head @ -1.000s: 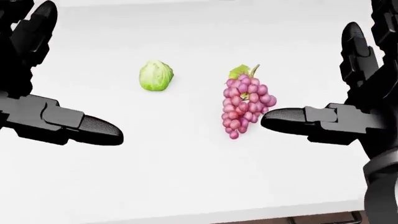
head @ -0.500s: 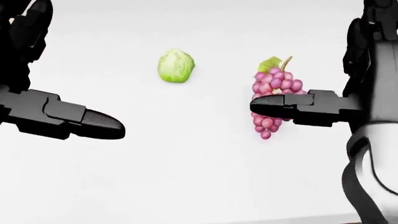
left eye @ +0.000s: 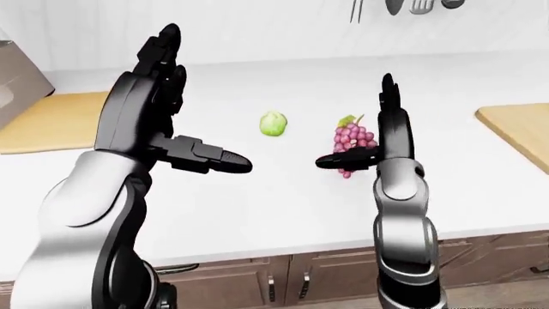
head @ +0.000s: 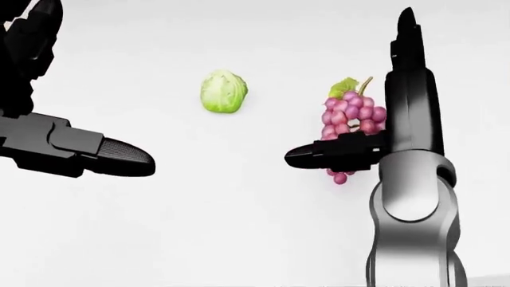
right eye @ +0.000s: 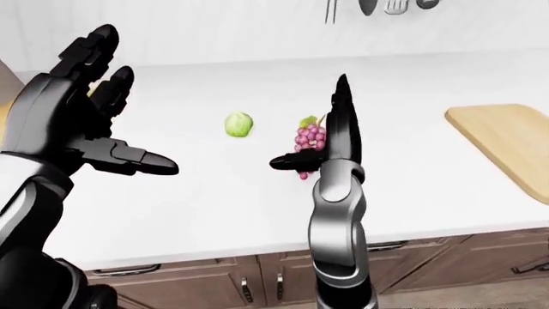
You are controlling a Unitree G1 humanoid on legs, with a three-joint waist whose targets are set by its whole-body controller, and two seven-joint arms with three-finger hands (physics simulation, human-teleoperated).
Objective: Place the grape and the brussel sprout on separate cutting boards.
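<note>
**Reporter:** On the white table point(left eye: 257, 212), what lies between the two arms?

**Photographer:** A bunch of pink grapes point(head: 351, 116) with a green leaf at its stem, and a green brussel sprout point(head: 223, 91) to its left in the head view; the two are near each other but apart; both rest on the bare table, on neither board.

**Reporter:** And the right robot hand point(head: 375, 113)?

**Photographer:** Raised edge-on beside the grapes, fingers point(head: 406, 36) straight and pointing to the top of the view; its thumb point(head: 327, 154) juts left across the lower part of the bunch; the hand is spread wide and grips nothing; whether the thumb touches the fruit I cannot tell.

**Reporter:** The left robot hand point(right eye: 73, 116)?

**Photographer:** Also spread wide, palm facing in, thumb point(right eye: 141, 159) pointing right; it hangs over the table well left of the sprout with nothing in it.

**Reporter:** The boards?

**Photographer:** One cutting board point(left eye: 60, 119) lies at the left edge of the left-eye view; a second cutting board point(right eye: 502, 138) lies at the right edge of the right-eye view; wooden cabinets point(left eye: 334, 280) run below the table, and utensils point(left eye: 412, 6) hang at the top.
</note>
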